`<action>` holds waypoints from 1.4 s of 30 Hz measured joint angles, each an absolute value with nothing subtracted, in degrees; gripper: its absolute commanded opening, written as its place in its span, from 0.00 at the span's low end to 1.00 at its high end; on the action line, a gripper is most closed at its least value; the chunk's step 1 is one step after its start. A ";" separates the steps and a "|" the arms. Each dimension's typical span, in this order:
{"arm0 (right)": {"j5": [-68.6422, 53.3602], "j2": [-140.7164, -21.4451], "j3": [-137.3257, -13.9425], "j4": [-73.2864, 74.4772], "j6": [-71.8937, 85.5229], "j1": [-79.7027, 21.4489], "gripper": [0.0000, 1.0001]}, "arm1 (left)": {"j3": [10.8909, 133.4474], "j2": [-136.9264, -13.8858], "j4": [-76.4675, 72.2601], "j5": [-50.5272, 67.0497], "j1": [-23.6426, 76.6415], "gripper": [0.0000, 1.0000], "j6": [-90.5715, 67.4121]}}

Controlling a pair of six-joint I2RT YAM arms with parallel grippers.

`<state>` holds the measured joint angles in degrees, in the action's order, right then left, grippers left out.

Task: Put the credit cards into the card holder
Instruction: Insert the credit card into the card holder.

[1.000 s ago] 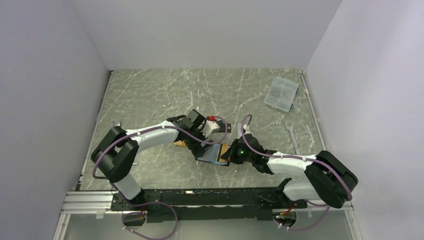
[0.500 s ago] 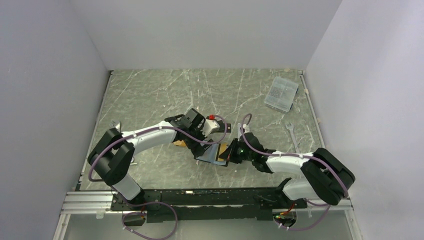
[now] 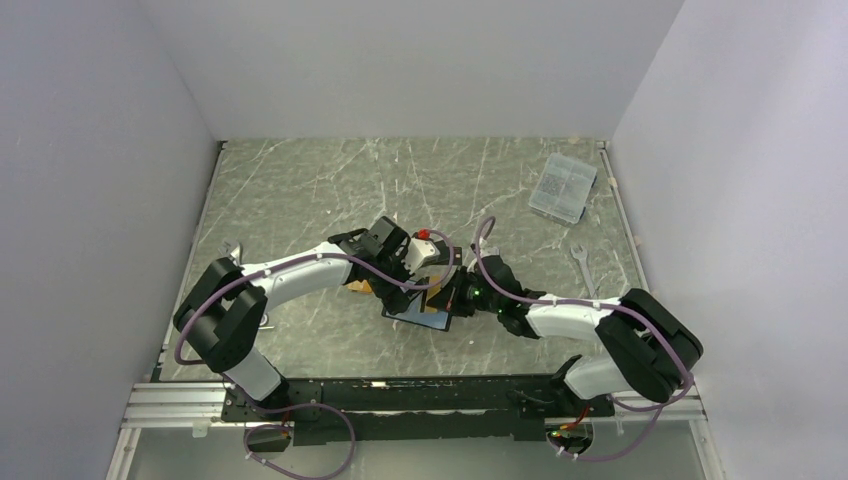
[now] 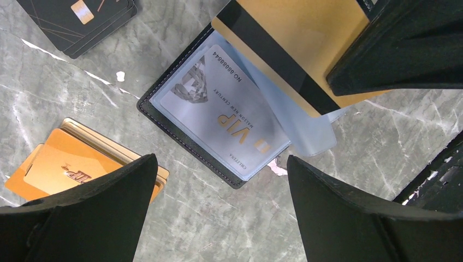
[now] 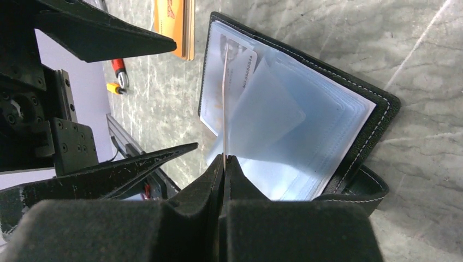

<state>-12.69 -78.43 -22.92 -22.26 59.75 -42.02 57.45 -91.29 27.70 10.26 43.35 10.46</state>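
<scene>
Shifted left, my right gripper pinches a gold card over the card holder; silver card sleeved; orange cards and black cards wait; left gripper gapes empty.

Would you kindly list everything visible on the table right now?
card holder: one, black, light blue sleeves, open mid-table
silver card: one, silver-grey, in a holder sleeve
gold card: one, orange-gold, over the holder, held
orange cards: stack, orange-gold, left of holder
black cards: stack, black, beside holder
plastic box: one, clear, far right
wrench: one, silver, right side
left fingers: open, black, above the holder
right fingers: shut on gold card
</scene>
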 measured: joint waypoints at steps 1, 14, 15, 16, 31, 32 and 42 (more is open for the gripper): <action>-12.78 -78.43 -23.09 -22.39 59.59 -42.02 0.00 | 57.45 -91.31 27.70 10.35 43.35 0.95 10.46; -14.15 -83.55 -23.70 -23.92 59.09 -41.98 0.00 | 57.52 -91.31 27.62 11.64 43.48 0.96 10.55; -14.20 -83.83 -23.83 -24.08 59.09 -41.95 0.00 | 57.52 -91.29 27.55 11.57 43.68 0.96 10.66; -14.26 -84.05 -24.05 -24.10 59.09 -41.95 0.00 | 57.49 -91.31 27.40 11.51 43.97 0.96 10.70; -14.28 -84.25 -25.43 -25.04 59.00 -41.80 0.00 | 57.63 -97.08 23.27 4.03 47.24 0.92 10.00; -14.26 -84.09 -25.32 -25.08 59.02 -41.80 0.00 | 57.84 -97.23 23.27 3.64 47.24 0.92 9.78; -13.87 -72.71 -20.38 -23.20 59.13 -39.13 0.00 | 58.22 -97.49 23.24 2.72 47.72 0.89 9.10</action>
